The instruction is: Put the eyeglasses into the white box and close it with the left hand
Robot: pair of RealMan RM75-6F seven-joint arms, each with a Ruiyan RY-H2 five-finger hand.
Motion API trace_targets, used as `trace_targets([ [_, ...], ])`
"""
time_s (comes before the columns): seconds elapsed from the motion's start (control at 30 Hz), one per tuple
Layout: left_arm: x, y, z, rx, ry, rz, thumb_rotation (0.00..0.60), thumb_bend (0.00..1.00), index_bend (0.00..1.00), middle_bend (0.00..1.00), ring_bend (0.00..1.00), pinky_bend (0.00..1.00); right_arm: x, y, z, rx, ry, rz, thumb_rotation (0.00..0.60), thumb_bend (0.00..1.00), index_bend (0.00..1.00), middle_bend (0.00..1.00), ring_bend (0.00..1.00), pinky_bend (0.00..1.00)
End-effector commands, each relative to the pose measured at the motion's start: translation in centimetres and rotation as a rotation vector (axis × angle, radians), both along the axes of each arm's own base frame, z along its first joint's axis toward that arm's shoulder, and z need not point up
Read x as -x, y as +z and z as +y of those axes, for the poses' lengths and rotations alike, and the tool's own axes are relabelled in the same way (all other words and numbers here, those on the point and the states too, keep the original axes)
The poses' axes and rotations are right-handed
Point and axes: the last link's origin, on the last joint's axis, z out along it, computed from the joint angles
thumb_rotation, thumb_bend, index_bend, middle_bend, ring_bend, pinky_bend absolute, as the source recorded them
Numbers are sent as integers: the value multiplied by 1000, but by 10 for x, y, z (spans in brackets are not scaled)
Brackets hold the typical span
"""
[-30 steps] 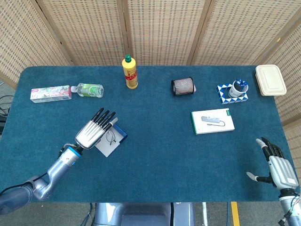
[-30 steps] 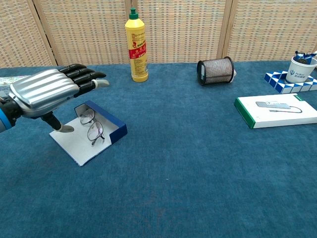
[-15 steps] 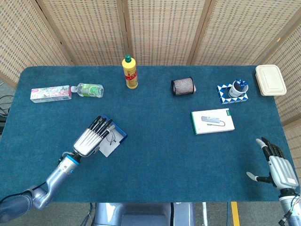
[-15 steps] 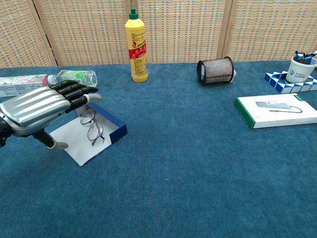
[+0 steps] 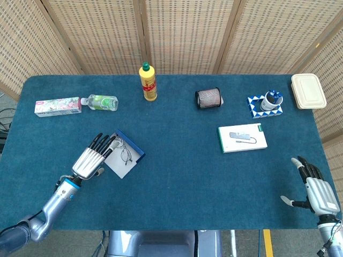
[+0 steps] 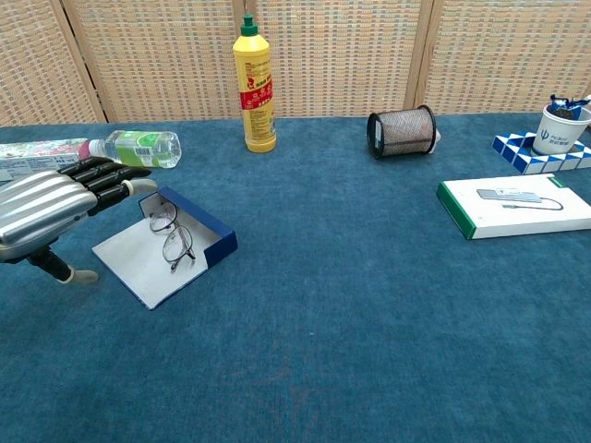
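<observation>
While drawing back toward the near left, leaves most of the space above the white box free. Puts the left hand beside the box now, not so far over it as a moment ago. Holds nothing there: fingers straight and a little apart, tips near the box's far left corner. Cannot tell if touching or not.

Shows the eyeglasses almost in full now. Lying inside the box, on its white floor, close to the blue wall. Not held by anything. Looks the same from the chest view: eyeglasses in the box, left hand off to the side and low over the counter.

Keeps the right hand far away at the near right edge, in the same place as before. Open too, with nothing in it.

Means the first half of the job looks done. Still leaves the box open, with only a fingertip over the edge of the eyeglasses. Seems to call for the left hand to come back and fold the box shut. Hard to say which part is the lid.
</observation>
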Motion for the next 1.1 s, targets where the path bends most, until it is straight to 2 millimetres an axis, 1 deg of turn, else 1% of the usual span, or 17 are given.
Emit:
trace_targets([
  [0.03, 4, -4, 1, 6, 14, -1, 600, 61, 0, 0, 0, 0, 0, 0, 0, 0, -1, 0, 600, 0, 0, 0, 0, 0],
  [0.13, 8, -7, 2, 11, 24, 3, 600, 98, 0, 0, 0, 0, 0, 0, 0, -2, -1, 0, 600, 0, 0, 0, 0, 0],
  [0.3, 9, -11, 3, 14, 28, 5, 600, 116, 0, 0, 0, 0, 0, 0, 0, -1, 0, -1, 600, 0, 0, 0, 0, 0],
  [0.6, 10, -15, 3, 17, 33, 5, 600, 177, 0, 0, 0, 0, 0, 0, 0, 0, -1, -2, 600, 0, 0, 0, 0, 0],
  [0.67, 11, -15, 4, 19, 33, 8, 600, 203, 0, 0, 0, 0, 0, 0, 0, 0, -1, -2, 600, 0, 0, 0, 0, 0],
  [1.1, 12, -18, 4, 19, 34, 26, 600, 253, 0, 0, 0, 0, 0, 0, 0, 0, -1, -3, 600, 0, 0, 0, 0, 0],
])
